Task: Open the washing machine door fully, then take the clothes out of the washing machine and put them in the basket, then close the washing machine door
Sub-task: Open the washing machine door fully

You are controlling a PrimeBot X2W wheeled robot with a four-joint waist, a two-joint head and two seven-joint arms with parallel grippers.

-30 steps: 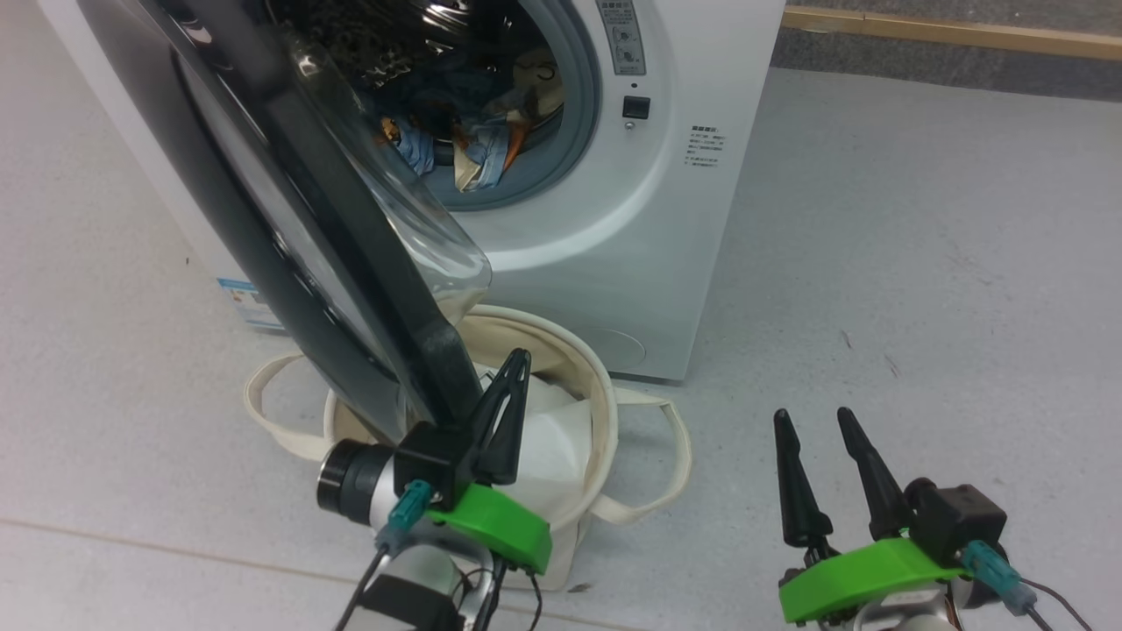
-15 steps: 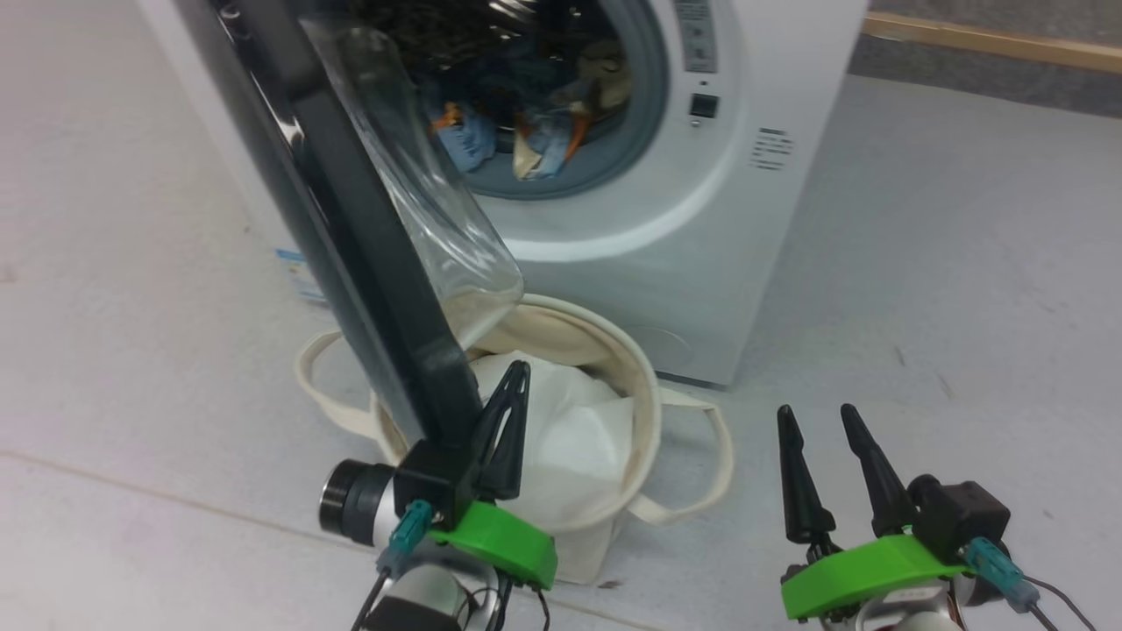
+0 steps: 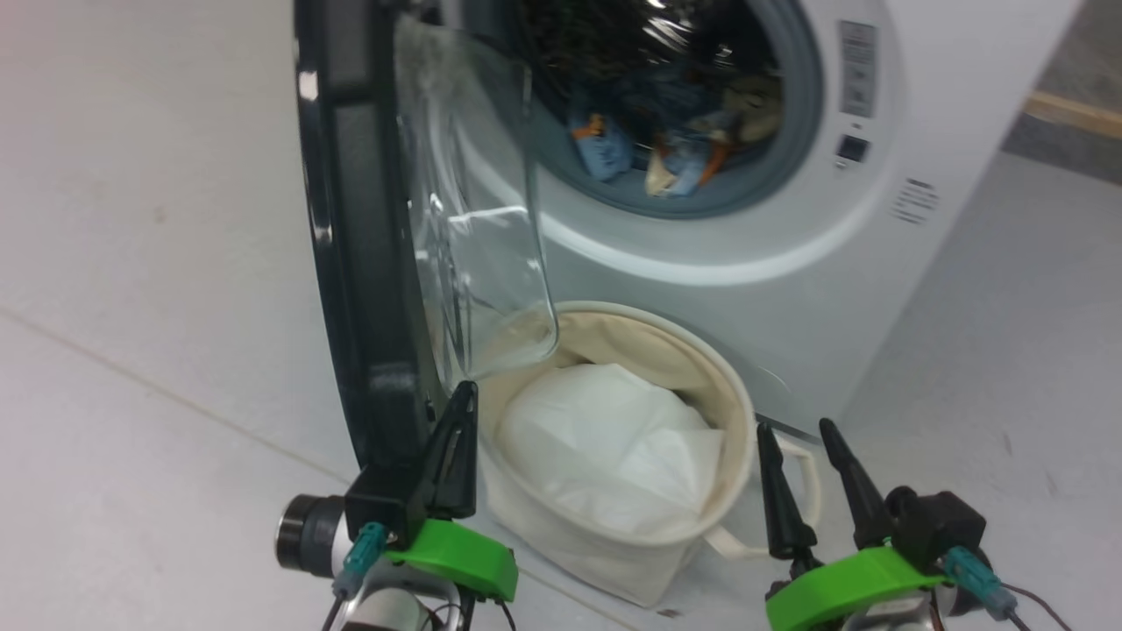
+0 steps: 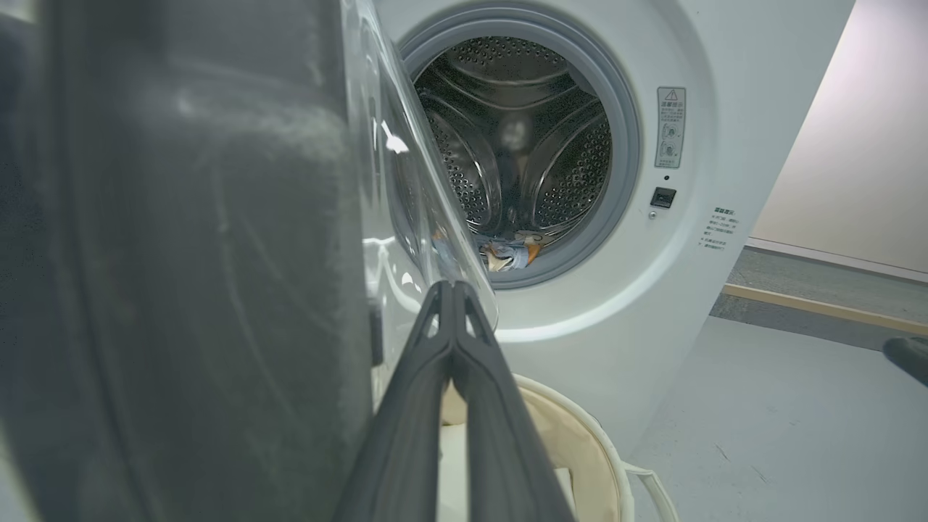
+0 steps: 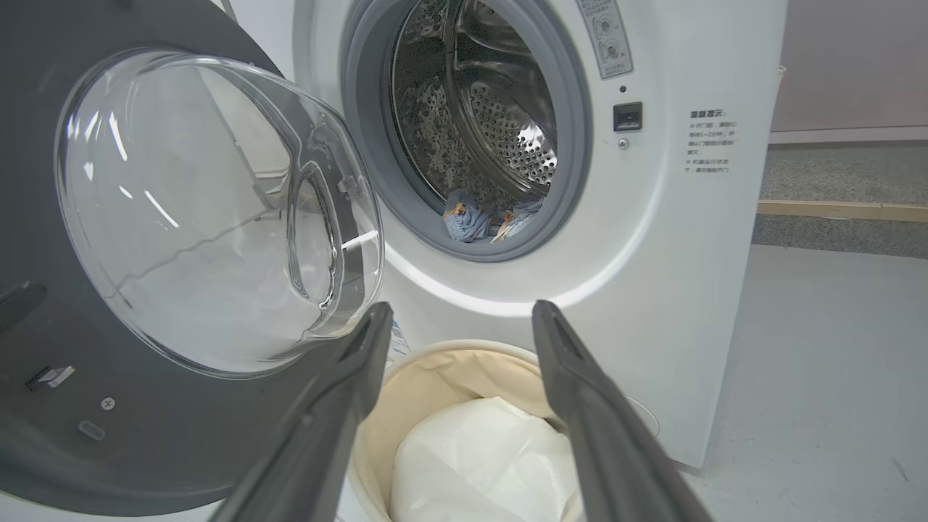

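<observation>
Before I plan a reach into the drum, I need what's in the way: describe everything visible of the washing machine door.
The door stands open, nearly edge-on in the head view. A wide glossy black ring frames a bulging clear glass bowl; the inner face looks matt grey. Its lower part hangs above the basket. The shut left gripper sits beside its lower rim; contact is unclear.

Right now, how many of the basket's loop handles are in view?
1: a handle on the right side of the basket, by the right gripper. Another may be hidden behind the washing machine door.
</observation>
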